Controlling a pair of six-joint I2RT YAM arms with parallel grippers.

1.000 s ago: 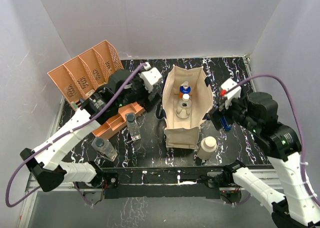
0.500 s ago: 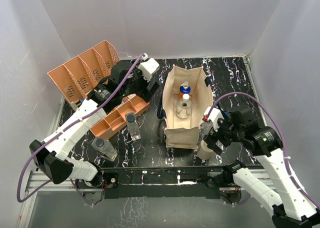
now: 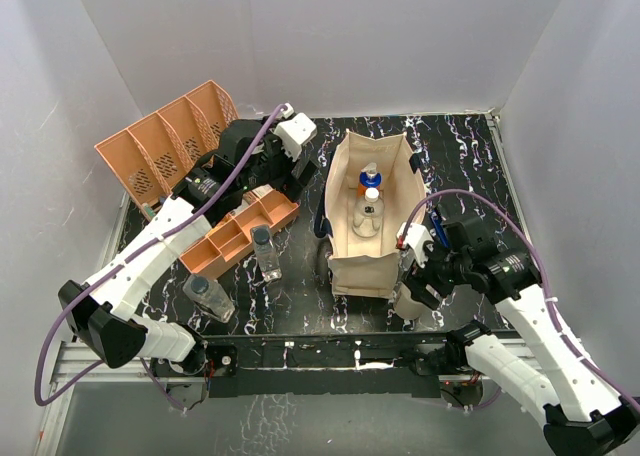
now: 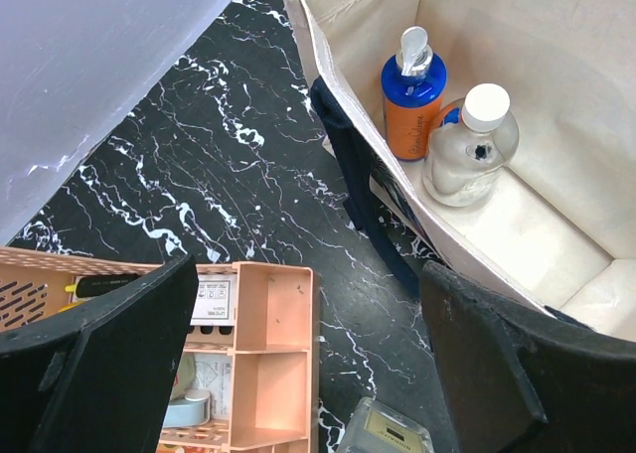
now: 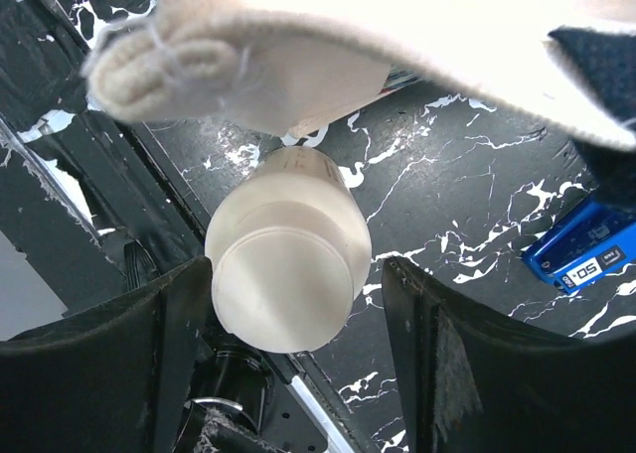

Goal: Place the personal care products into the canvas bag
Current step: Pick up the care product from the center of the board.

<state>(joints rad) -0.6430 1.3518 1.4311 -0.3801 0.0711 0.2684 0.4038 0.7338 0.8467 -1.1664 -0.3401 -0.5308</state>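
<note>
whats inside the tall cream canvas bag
A blue-and-orange pump bottle and a clear white-capped bottle stand side by side in the cream canvas bag. Its near floor corner is hidden by its own wall.

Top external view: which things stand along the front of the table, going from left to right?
From the left: clear bottle with dark cap → second clear bottle → canvas bag → cream cylinder.
</note>
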